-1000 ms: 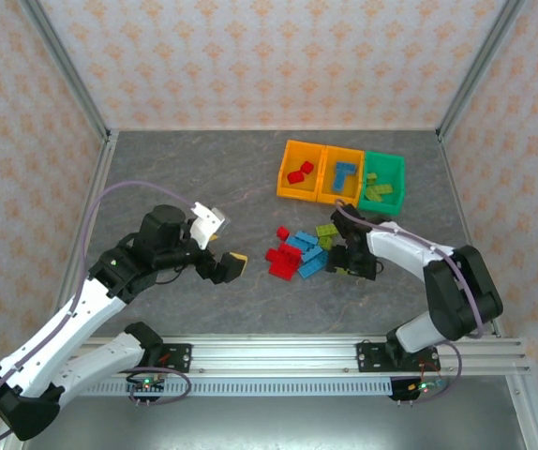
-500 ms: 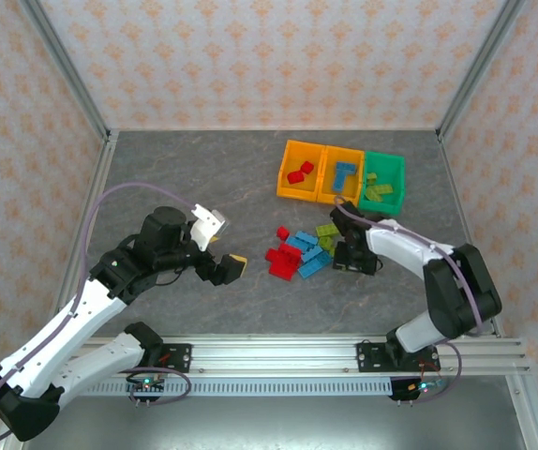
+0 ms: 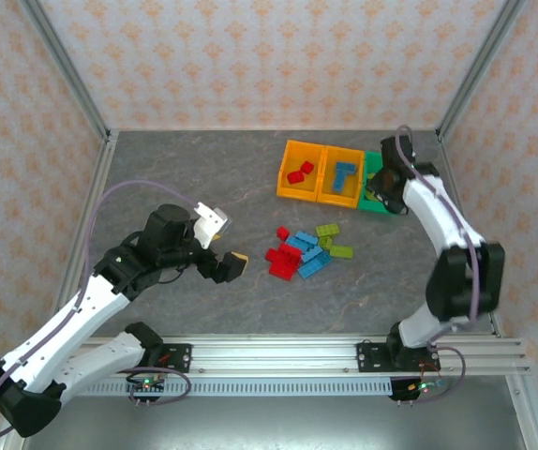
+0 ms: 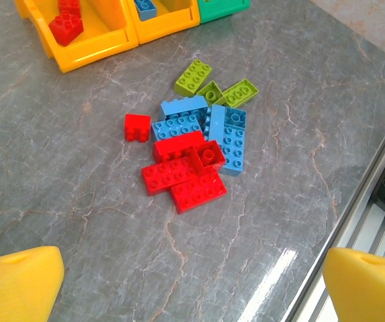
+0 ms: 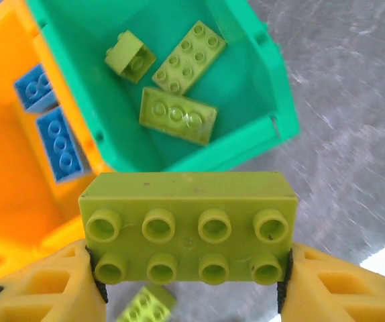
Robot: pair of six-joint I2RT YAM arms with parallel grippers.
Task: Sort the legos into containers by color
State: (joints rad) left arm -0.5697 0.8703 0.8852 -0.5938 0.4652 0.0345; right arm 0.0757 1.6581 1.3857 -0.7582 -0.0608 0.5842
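Loose legos [image 3: 299,253] in red, blue and yellow-green lie in a pile mid-table; the left wrist view shows red ones [image 4: 182,176], blue ones [image 4: 227,137] and yellow-green ones [image 4: 209,84]. The containers stand in a row behind: an orange bin [image 3: 297,171] with red bricks, an orange bin [image 3: 341,175] with blue bricks, and a green bin [image 5: 276,100] with three yellow-green bricks. My right gripper [image 5: 189,272] is shut on a yellow-green brick [image 5: 187,225], held in the air over the green bin's near edge. My left gripper [image 4: 192,288] hovers open, short of the pile.
Metal frame rails [image 3: 344,354] run along the near table edge, and patterned walls close in the other sides. Bare grey table [image 3: 194,178] spreads left of the bins and around the pile. One yellow-green brick [image 3: 341,251] lies apart on the pile's right.
My right gripper closed on a yellow-green brick at the pile's right side, lifted it and carried it back to the green bin. The left arm has barely moved.
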